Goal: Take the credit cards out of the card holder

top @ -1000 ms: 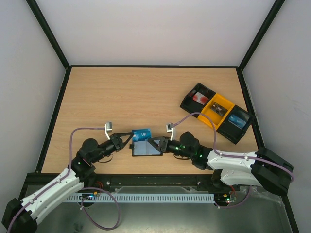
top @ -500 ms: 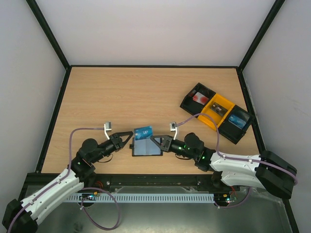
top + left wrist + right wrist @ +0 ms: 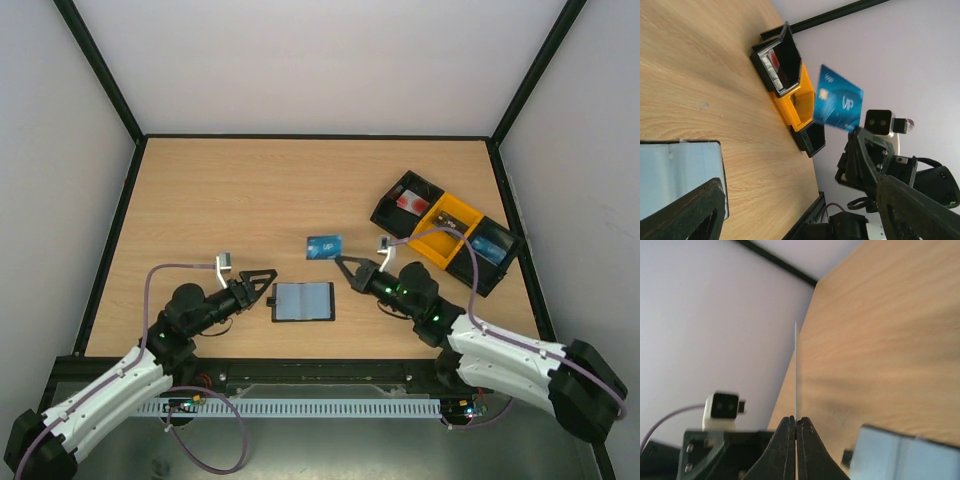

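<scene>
The black card holder (image 3: 302, 301) lies open flat on the table, its pale blue-grey inner panels up; the left wrist view shows it as the card holder (image 3: 680, 175) at lower left. A blue credit card (image 3: 323, 245) with a chip hangs in the air up and to the right of it. My right gripper (image 3: 345, 263) is shut on the card's lower edge. The right wrist view shows that card (image 3: 796, 375) edge-on between the shut jaws of the right gripper (image 3: 796, 421). Just left of the holder, my left gripper (image 3: 268, 285) stands open and holds nothing.
A long black-and-yellow three-compartment tray (image 3: 497, 283) sits at the back right, with a red-and-white object and a blue object in its end compartments. In the left wrist view the tray (image 3: 807, 97) shows behind the blue card (image 3: 838, 102). Black frame rails edge the table.
The right gripper closed on the blue card and carried it up and to the right, away from the holder. The left gripper stayed open.
</scene>
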Robot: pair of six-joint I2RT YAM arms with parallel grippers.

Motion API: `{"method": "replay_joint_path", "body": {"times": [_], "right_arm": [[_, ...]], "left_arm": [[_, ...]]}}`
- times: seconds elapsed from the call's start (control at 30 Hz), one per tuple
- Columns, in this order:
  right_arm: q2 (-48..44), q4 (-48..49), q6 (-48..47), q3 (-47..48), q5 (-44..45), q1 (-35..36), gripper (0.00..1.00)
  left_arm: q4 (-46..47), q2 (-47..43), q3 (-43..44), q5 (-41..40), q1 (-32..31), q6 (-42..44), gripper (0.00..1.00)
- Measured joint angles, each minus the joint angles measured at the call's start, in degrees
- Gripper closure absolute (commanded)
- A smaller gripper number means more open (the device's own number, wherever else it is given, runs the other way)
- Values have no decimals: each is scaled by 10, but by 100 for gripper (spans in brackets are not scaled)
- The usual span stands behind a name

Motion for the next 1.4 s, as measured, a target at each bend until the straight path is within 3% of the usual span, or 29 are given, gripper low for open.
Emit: {"method": "replay_joint_path", "body": {"times": [0.2,0.37,0.6,0.77,1.07,1.4], "right_arm": [[-87,-127,-33,25,3,-116,98],[-115,-229,-66,53,-12,-246,98],[-85,-328,-119,111,-52,-410,98],[-78,-394,-153,147,-33,-467,98],[-65,-525,-249,243,34,-608,98],[17,-599,-345,256,-33,-754,98]], "left_arm": [[-46,12,25,-1,1,25,1],[-96,47,69,-4,1,63,0],[-172,129,158,2,4,139,0],[-210,188,197,35,5,195,0],[-222,232,201,107,18,234,0],[-200,242,185,173,45,228,0]]}}
